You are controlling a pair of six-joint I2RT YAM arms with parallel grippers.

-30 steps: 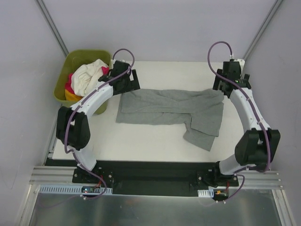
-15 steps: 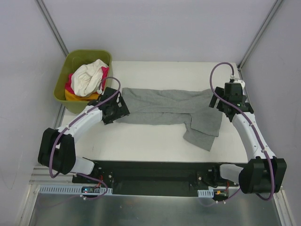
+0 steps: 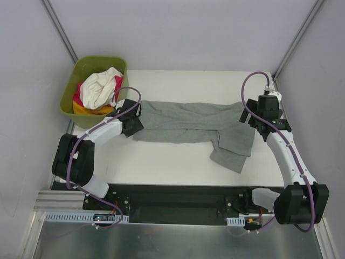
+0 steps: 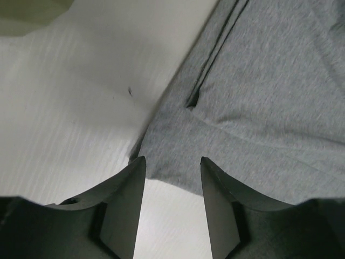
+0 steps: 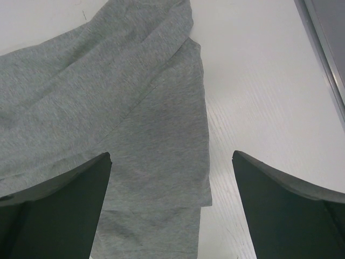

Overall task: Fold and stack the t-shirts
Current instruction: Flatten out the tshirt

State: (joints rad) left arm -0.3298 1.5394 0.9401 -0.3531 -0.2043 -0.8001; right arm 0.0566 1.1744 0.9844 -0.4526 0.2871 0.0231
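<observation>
A: Where's the grey t-shirt [image 3: 194, 125]?
B: Flat on the white tabletop [image 3: 161, 159], stretched left to right as a rumpled band. Its right end is wider and droops toward the near edge.

A: Left pincer [image 3: 132, 120]?
B: Low at the shirt's left end. In the wrist view its two fingers [image 4: 126, 199] straddle the near-left corner of the cloth. They're narrowed but there's a gap, with grey fabric and a bit of white tabletop showing between them. Not clenched on anything I can see, so I call it released.

A: Right pincer [image 3: 253, 116]?
B: Jaws spread wide, nothing between them but what's below. It hangs over the shirt's right end. The wrist view shows the shirt's right edge running down the middle, cloth on the left and bare tabletop on the right. Can't tell if the tips touch the cloth.

A: Other shirts?
B: All bunched in the olive-green tub [image 3: 73, 89] at the far left corner. White shirt [image 3: 99, 86] is on top, pink shirt [image 3: 80, 96] peeks out beside it, and orange-yellow shirt [image 3: 83, 109] is under both at the near side.

A: Tub vs left pincer?
B: Near, just beyond it, apart
</observation>
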